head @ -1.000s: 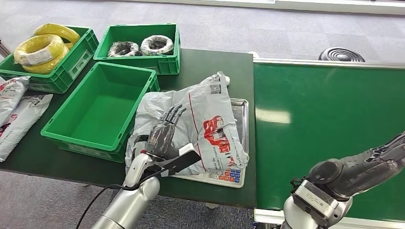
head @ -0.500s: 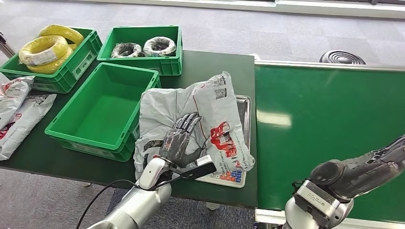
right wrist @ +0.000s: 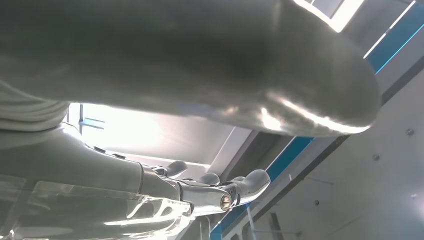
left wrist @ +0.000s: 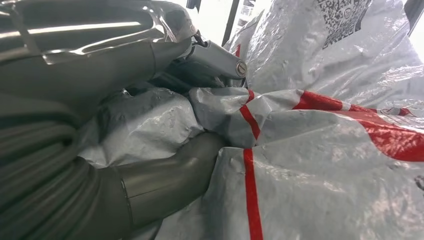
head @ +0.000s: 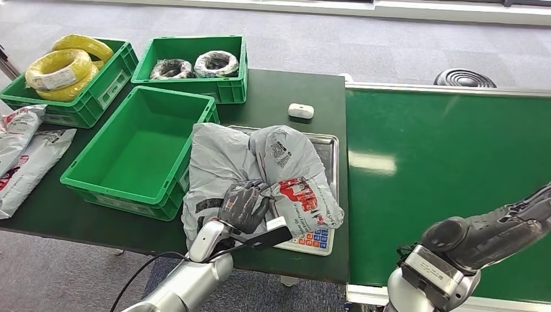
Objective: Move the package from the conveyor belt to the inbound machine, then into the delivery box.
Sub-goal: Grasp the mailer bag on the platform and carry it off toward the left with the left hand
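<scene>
Package (head: 260, 166): grey mailer, crumpled, lying on the inbound machine's tray (head: 328, 146), mid-bench, right of the empty green delivery box (head: 140, 146).

Left hand (head: 243, 205): fingers clamped on the near fold.

Right hand (right wrist: 215, 192): fingers apart, empty.

Advice: lift clear of the tray edge before swinging left.

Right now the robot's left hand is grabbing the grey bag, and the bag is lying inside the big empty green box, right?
Not quite. The left hand does grip the grey bag, but the bag is not inside the big empty green box. It lies beside that box, on the metal tray of the scale. The head view shows this.
</scene>
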Tool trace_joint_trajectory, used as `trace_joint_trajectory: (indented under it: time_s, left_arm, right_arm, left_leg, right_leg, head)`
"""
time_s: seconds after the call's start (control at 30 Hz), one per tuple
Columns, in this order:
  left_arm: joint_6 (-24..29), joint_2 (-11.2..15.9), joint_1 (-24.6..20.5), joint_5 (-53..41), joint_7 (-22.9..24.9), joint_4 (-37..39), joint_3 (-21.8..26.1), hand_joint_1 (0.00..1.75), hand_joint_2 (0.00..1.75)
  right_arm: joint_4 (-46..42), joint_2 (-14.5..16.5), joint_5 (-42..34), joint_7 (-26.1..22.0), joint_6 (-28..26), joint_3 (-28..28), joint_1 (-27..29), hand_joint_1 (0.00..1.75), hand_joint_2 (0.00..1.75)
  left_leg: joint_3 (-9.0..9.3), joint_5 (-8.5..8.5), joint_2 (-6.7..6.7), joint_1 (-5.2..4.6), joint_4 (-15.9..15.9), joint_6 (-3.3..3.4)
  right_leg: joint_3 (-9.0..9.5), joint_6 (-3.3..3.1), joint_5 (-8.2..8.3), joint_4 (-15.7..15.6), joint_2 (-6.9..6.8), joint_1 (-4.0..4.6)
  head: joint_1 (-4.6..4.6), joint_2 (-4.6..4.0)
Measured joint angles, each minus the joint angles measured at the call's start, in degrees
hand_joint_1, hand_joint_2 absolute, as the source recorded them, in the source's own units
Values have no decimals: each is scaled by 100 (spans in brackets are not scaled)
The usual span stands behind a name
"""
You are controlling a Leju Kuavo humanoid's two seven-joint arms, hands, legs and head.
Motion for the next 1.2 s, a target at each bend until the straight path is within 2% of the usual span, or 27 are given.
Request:
trace_joint_trajectory:
  time_s: [0.37, 0.5, 0.63, 0.77, 0.97, 1.1, 1.2]
  left_arm:
    - [-141, 23, 16, 383, -253, -157, 180, 170, 175]
    - [-553, 30, 144, 1203, -791, -445, 350, 169, 175]
    - [-1416, 72, 473, 2624, -1451, -1349, 718, 166, 175]
    - [-1753, 150, 766, 3300, -1505, -2324, 981, 160, 175]
    - [-1699, 293, 984, 4005, -1439, -3966, 1385, 153, 175]
    - [-1526, 330, 988, 3794, -1140, -4712, 1509, 149, 175]
    - [-1315, 336, 926, 3511, -920, -4981, 1549, 147, 175]
  right_arm:
    - [10, 0, 1, 2, 0, -3, -8, 0, 0]
    - [10, 0, 2, 0, 0, -5, -8, 0, 0]
    - [10, 0, -4, 2, 0, -13, -6, 0, 0]
    - [10, 0, -10, 1, 0, -20, -5, 0, 0]
    - [11, 0, -27, 1, 0, -40, 0, 0, 0]
    - [38, 0, -35, 0, 0, -28, -1, 0, 0]
    - [68, 1, -42, 0, 0, -2, -1, 0, 0]
  left_leg:
    - [-8, -1, 2, 0, 0, 0]
    - [-12, 0, 3, 0, 0, 0]
    - [-30, 0, 3, 0, 0, 0]
    - [-42, 0, 6, 0, 0, -1]
    - [-54, 0, 5, 0, 0, -1]
    - [-56, 0, 5, 0, 0, -1]
    - [-56, 0, 4, 0, 0, -1]
  right_leg:
    - [-11, 0, 0, 0, 2, 0]
    - [-17, 0, 0, 1, 3, 1]
    - [-35, 0, 0, 1, 5, 1]
    - [-47, 0, 0, 2, 7, 1]
    - [-59, 0, 0, 2, 7, 2]
    - [-61, 0, 0, 2, 8, 3]
    - [-61, 0, 0, 2, 7, 3]
  head:
    - [1, 0]
    - [1, 0]
    - [0, 0]
    - [1, 0]
    - [1, 0]
    - [1, 0]
    - [1, 0]
